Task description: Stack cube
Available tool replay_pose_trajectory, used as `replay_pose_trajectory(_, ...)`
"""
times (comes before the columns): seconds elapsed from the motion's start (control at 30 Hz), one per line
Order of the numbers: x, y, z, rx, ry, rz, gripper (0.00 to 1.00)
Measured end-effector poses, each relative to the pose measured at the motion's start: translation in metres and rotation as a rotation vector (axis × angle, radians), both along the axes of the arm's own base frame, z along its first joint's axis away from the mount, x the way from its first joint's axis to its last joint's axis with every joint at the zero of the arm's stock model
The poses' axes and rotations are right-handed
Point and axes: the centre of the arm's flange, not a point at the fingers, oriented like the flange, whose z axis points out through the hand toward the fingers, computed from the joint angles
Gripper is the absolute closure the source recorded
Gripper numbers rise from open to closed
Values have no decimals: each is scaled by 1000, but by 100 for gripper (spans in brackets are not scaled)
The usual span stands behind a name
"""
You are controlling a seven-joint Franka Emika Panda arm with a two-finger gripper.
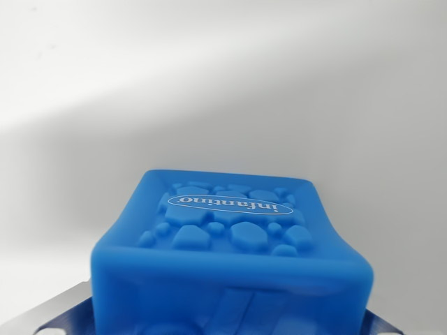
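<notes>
White, bare tabletop [223, 84] fills the wrist view above the pincer. From the lower left corner to the lower right, metal finger parts [52, 317] flank a blue cube [230, 251] with pebbled relief and an "infantino" oval; whether the pincer grips it, I cannot tell.

Only one view was given, the wrist camera's. It sat very close to a blue cube [230, 258], which filled the lower half of the picture from about 7 o'clock to 5 o'clock and ran off the bottom edge. The lens looked forward and slightly downward over the cube's embossed top face, whose lettering read upside down. Beyond it, toward 12 o'clock, lay a plain white surface [223, 77]. With no second view, no shared area could be told.
</notes>
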Motion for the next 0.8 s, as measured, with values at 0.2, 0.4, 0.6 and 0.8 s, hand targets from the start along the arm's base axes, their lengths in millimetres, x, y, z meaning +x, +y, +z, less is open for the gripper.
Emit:
replay_pose_trajectory(0.2,1,0,4,0,-2,0,100)
replay_pose_trajectory(0.4,1,0,16,1,-5,0,100)
replay_pose_trajectory(0.6,1,0,31,2,-5,-1,100)
replay_pose_trajectory(0.8,1,0,47,3,-7,-2,100)
